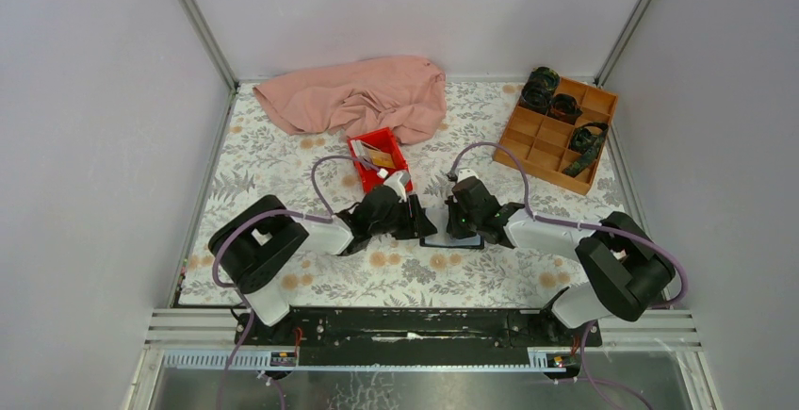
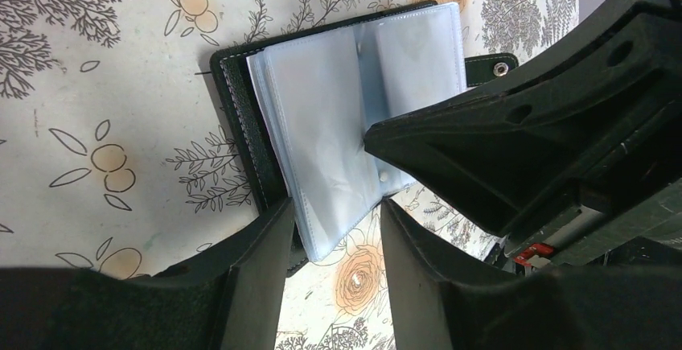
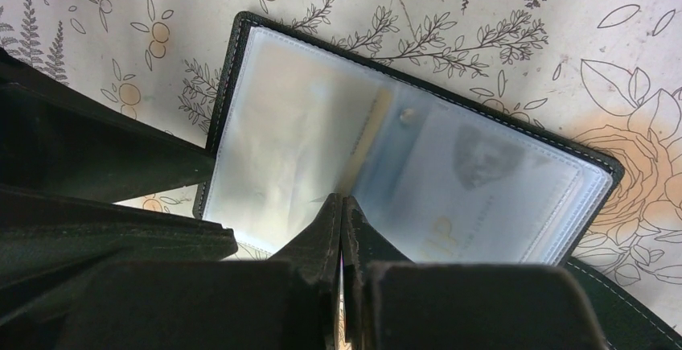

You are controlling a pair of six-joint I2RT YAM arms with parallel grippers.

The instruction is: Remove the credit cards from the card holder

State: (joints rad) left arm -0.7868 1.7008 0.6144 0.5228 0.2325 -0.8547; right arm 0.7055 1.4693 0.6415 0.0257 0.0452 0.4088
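The holder [image 3: 402,149] lies open on the desk [image 1: 283,160], near the middle between the two arms, its clear sleeves fanned up. I judge the job partly done. One card [image 3: 490,173], with a portrait and gold lettering, sits in the right-hand sleeve, and an orange edge shows in a sleeve by the fold, so there is more to pull. Other cards [image 1: 374,156], pale and orange, lie in the red tray [image 1: 388,139] just beyond the holder, which suggests some are already out.

The right claw [image 3: 342,209] is closed, its tips pressed onto the sleeves at the fold; whether a leaf is pinched between them I cannot tell. The left claw [image 2: 334,209] stands half open astride the holder's left edge, with a gap showing beside the sleeves, and grips nothing that I can see.

The desk has a floral cover. A pink cloth [image 1: 358,97] lies crumpled at the far middle. A wooden box [image 1: 537,141] sits far right, with dark items [image 1: 542,88] in its far compartments. Pale grey walls close in three sides, with metal posts in the far corners.
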